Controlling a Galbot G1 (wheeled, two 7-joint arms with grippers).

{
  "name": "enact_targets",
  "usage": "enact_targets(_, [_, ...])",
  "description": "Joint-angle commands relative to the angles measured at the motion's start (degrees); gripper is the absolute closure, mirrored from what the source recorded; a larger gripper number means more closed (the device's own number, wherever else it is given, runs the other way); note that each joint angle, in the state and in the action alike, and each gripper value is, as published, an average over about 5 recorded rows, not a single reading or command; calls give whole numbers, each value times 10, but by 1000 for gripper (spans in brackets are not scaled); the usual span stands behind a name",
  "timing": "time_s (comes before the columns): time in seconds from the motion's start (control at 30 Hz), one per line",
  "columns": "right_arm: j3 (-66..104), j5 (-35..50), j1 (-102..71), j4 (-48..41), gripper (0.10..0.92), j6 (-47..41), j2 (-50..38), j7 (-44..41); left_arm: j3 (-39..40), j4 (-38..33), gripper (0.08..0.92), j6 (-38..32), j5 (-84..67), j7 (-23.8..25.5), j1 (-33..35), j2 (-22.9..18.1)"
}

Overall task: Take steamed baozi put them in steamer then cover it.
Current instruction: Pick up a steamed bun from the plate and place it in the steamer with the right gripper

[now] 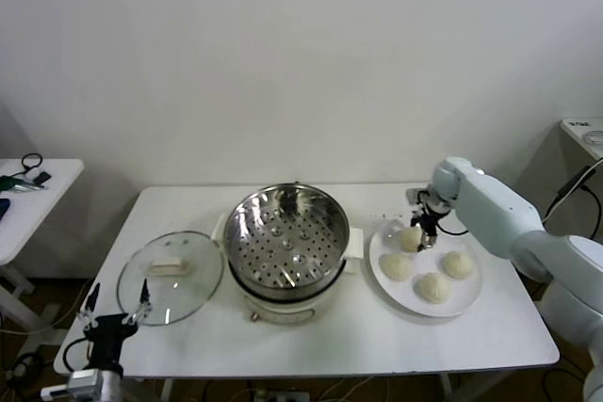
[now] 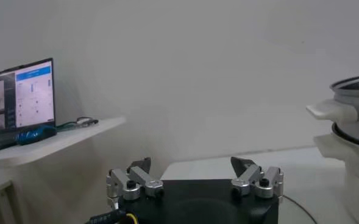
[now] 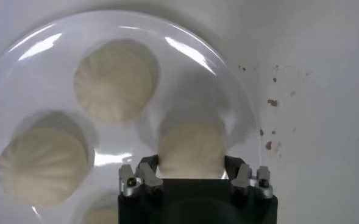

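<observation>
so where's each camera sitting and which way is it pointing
Head view: on the robot's head, looking forward and down at the white table, steamer, cover and plate; both arms show.
Left wrist view: on the left arm at the table's near left corner, looking level across the table; the open left gripper shows.
Right wrist view: on the right arm, looking down on the plate; the right gripper is shut on a baozi.
Shared: head and left wrist views both show the steamer; head and right wrist views both show the plate.
</observation>
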Motion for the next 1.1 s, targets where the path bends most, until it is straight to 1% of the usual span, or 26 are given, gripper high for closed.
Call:
enact_targets(0.03, [5, -3, 1, -3, 329, 3, 3, -1, 0, -2, 177, 1, 0, 0, 1, -1])
enact_targets(0.2, [-19, 19, 33, 31, 332, 15, -15, -3, 0, -8, 177, 1, 1, 0, 5, -3])
enact_targets(0.47, [-132, 107, 167, 162, 330, 54, -51, -16, 2, -15, 177, 2, -1, -2, 11, -6])
enact_targets(0.6, [-192, 153, 243, 215, 330, 75, -48, -20, 8, -17, 177, 2, 0, -4, 15, -10])
enact_targets(0.7, [-235, 171, 302, 241, 330, 100, -32, -25, 10, -19, 177, 0, 1, -3, 20, -9])
enact_targets(0.9, [-275, 165, 376, 292, 330, 146, 18, -29, 14, -28, 177, 0, -1, -3, 32, -1])
enact_targets(1.1, [-265, 76, 370, 326, 330, 216, 82, -25, 20, -30, 177, -3, 4, -3, 39, -3])
